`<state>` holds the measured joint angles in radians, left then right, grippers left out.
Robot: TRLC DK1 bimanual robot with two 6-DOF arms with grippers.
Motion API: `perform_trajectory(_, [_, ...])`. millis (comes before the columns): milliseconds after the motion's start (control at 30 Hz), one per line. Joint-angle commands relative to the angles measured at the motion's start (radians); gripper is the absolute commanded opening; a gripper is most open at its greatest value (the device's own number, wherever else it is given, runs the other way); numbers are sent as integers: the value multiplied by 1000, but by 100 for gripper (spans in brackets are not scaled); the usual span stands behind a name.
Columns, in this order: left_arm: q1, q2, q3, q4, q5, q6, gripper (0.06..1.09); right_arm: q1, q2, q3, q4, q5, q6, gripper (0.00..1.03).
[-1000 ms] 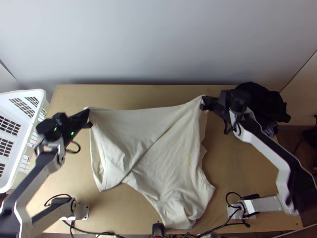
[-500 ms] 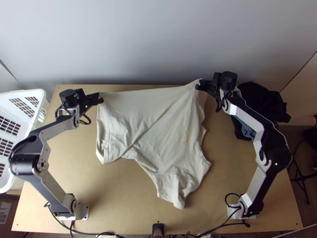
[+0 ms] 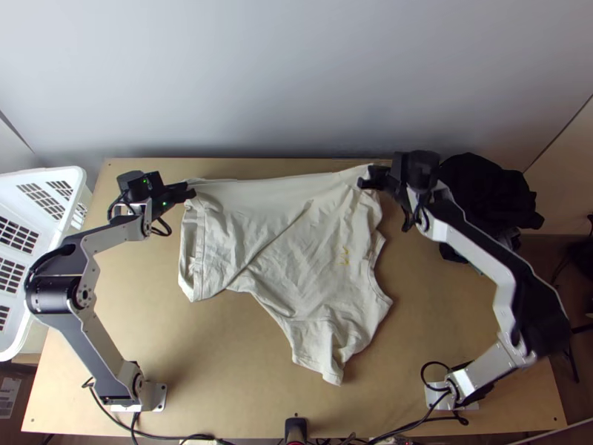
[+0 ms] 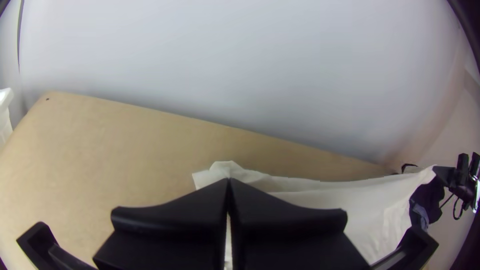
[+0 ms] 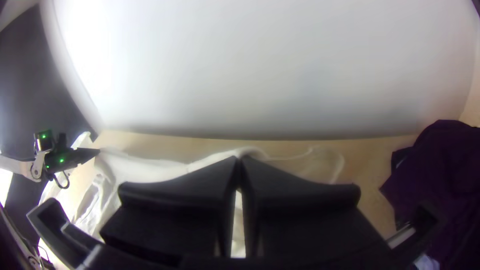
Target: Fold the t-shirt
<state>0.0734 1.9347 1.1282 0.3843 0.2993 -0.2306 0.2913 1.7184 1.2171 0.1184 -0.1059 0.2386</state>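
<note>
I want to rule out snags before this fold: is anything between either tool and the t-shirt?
Nothing visible is: the left tool and right tool each grip the t-shirt at its far edge. The dark cloth pile and white basket lie off to the sides.

The left arm [image 3: 104, 337] rises from its base [image 3: 139, 399] at the table's near left, bends outward at its black elbow [image 3: 55, 295], then angles inward to the left gripper [image 3: 194, 191]. The right arm [image 3: 474, 256] bows outward from its base [image 3: 456, 399] and slants back inward to the right gripper [image 3: 360, 182]. The grippers point toward each other, well apart. Each wrist view shows its own two flat black fingers with their tips together.
</note>
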Motion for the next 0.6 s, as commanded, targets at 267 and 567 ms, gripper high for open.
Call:
perform_trajectory(267, [19, -109, -62, -108, 47, 27, 9, 157, -379, -373, -131, 64, 56, 3])
perform_trajectory(567, [32, -132, -84, -167, 58, 68, 9, 281, -441, -461, -227, 60, 64, 3])
